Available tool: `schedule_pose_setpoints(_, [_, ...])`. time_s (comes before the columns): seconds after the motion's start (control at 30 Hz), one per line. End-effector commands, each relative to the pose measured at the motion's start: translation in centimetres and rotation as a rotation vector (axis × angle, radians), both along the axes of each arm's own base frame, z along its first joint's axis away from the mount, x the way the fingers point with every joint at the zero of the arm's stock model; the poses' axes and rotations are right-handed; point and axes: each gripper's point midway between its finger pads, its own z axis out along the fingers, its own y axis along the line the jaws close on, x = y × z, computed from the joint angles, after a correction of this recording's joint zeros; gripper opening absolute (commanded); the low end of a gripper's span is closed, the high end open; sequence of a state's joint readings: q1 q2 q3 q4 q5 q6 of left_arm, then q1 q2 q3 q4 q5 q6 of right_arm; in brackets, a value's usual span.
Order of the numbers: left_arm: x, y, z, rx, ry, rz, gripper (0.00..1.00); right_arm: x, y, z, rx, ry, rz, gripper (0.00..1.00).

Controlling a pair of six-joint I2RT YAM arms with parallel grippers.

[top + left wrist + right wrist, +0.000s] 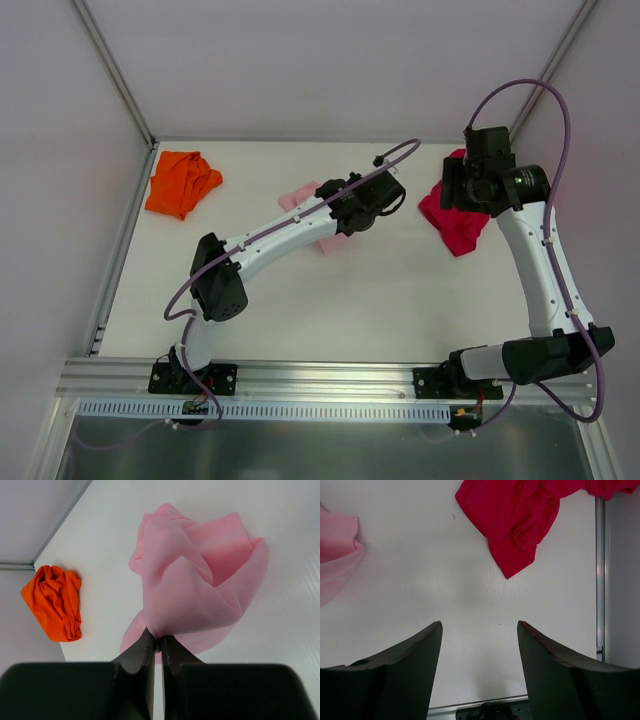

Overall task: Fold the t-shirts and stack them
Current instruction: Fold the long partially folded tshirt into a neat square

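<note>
Pinching the pink tee (190, 595), left fingers (151, 647) sit mid table (400, 300).

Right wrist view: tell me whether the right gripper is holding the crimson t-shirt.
No, the right gripper stands open and empty, with the crimson t-shirt lying apart beyond it.

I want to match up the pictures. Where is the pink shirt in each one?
Top external: pink t-shirt in the middle, partly under the left arm.
Left wrist: pink t-shirt fills the centre, pinched in the left tool.
Right wrist: pink t-shirt peeks in at the left edge.
Shared landmark: the white table under it everywhere.
</note>
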State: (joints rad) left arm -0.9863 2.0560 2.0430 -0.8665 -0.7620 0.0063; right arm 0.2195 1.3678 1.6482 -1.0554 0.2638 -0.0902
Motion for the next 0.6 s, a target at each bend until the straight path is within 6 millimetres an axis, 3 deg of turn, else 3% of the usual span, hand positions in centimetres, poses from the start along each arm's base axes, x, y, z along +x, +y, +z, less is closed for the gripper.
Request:
schedule_pose_setpoints(0.0, [1.4, 0.1, 2.3, -0.008, -0.064, 0.01, 0.0, 0.0, 0.3, 1.2, 0.002, -0.051, 0.015, 0.66])
schedule_pose_setpoints(0.33, [-0.8, -0.4, 2.3, -0.076, 0.014, 0.056, 0.0, 0.5, 0.4, 0.8, -0.01, -0.042, 0.015, 0.66])
schedule_pose_setpoints(0.57, [2.1, 1.1, 0.6, -0.059, -0.024, 0.163, 0.0, 0.3, 1.3, 0.6, 0.006, -0.032, 0.037, 0.66])
